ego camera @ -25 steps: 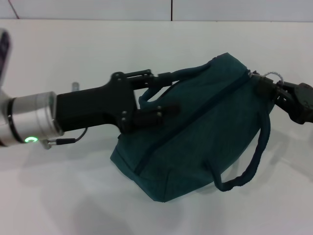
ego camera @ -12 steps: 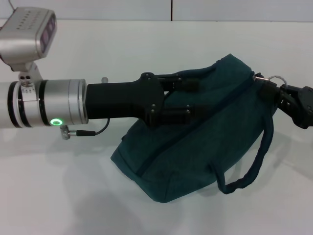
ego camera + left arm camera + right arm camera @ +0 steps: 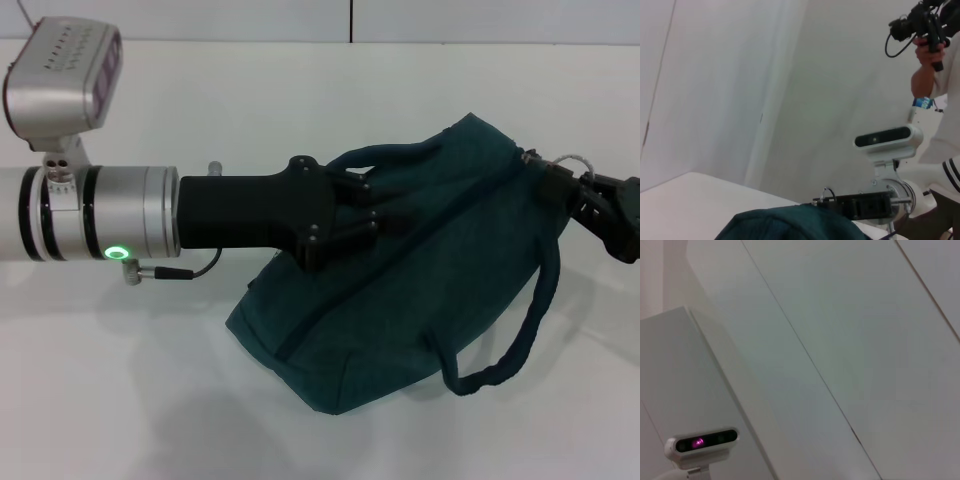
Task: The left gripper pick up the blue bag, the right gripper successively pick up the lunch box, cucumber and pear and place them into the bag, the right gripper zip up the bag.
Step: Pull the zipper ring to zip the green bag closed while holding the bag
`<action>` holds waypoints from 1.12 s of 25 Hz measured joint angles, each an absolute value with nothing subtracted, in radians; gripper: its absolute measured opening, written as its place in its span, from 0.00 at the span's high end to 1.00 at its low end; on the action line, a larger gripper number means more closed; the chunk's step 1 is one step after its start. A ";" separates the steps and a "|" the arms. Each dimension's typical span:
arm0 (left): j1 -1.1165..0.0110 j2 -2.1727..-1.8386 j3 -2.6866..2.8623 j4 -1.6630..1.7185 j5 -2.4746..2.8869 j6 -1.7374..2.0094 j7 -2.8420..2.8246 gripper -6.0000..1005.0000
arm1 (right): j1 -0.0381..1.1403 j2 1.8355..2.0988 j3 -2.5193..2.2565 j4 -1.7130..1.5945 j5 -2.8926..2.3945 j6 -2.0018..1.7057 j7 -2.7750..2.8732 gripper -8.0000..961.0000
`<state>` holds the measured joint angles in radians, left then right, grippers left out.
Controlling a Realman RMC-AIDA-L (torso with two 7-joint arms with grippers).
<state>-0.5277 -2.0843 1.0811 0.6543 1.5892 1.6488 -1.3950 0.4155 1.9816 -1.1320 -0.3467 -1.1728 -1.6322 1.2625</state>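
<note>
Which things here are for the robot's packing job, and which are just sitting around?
For the job:
- blue bag, zipped, lying on the table
- left hand, on the bag's handle
- right hand, at the zipper ring on the bag's end

Just around:
- a person with a camera, seen from the left wrist
- no lunch box, cucumber or pear shows

The left gripper (image 3: 385, 205) has pushed farther over the blue bag (image 3: 420, 300), its fingers (image 3: 350, 232) still half open around the upper handle (image 3: 375, 155).
</note>
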 joint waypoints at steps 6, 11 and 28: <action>-0.530 -2.083 1.077 0.655 1.589 1.642 -1.395 0.87 | 0.414 1.980 -1.132 -0.347 -1.169 -1.631 1.262 0.91; -0.531 -2.081 1.080 0.696 1.600 1.642 -1.399 0.93 | 0.415 1.978 -1.138 -0.347 -1.173 -1.636 1.262 0.91; -0.570 -2.028 1.077 0.828 1.664 1.687 -1.455 0.94 | 0.412 1.974 -1.051 -0.341 -1.207 -1.704 1.263 0.91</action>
<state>-0.5698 -2.0284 1.0768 0.8281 1.6645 1.6872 -1.4549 0.4115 1.9741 -1.0512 -0.3414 -1.2065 -1.7042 1.2626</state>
